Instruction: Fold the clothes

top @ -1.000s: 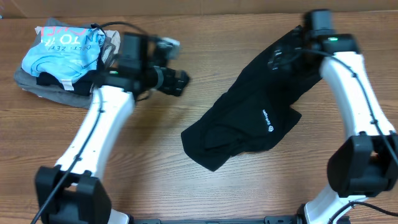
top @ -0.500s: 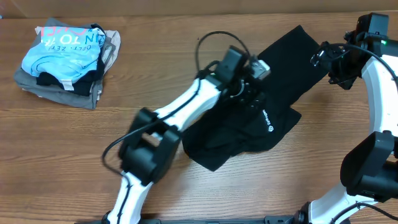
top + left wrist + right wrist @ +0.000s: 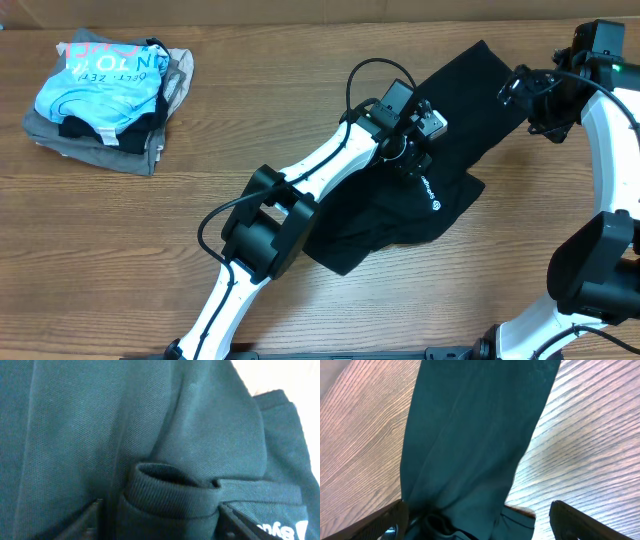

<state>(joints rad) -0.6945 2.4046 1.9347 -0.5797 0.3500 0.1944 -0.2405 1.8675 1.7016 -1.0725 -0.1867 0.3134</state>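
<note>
While the shirt (image 3: 380,215) lies bunched on the table (image 3: 250,130), running from lower centre to upper right, no fold is made yet.

- Lower centre: that end is crumpled in layers. Any pull from the middle will likely drag it into a worse heap.
- Mid-frame: the left fingers (image 3: 412,160) are down on the cloth just above the logo (image 3: 434,205). They stand apart, straddling a ribbed fold (image 3: 170,485), which isn't pinched.
- Risk: closing here could catch the layers under the rib, so the whole bundle lifts instead of one edge.
- Left arm lies over the shirt, so pulling back could snag cloth.
- Upper right: the right fingers (image 3: 518,95) are wide open and hold nothing. With nothing anchoring the shirt, a tug will probably slide it.
- Upper left: the pile (image 3: 100,90) is well apart and no concern.
</note>
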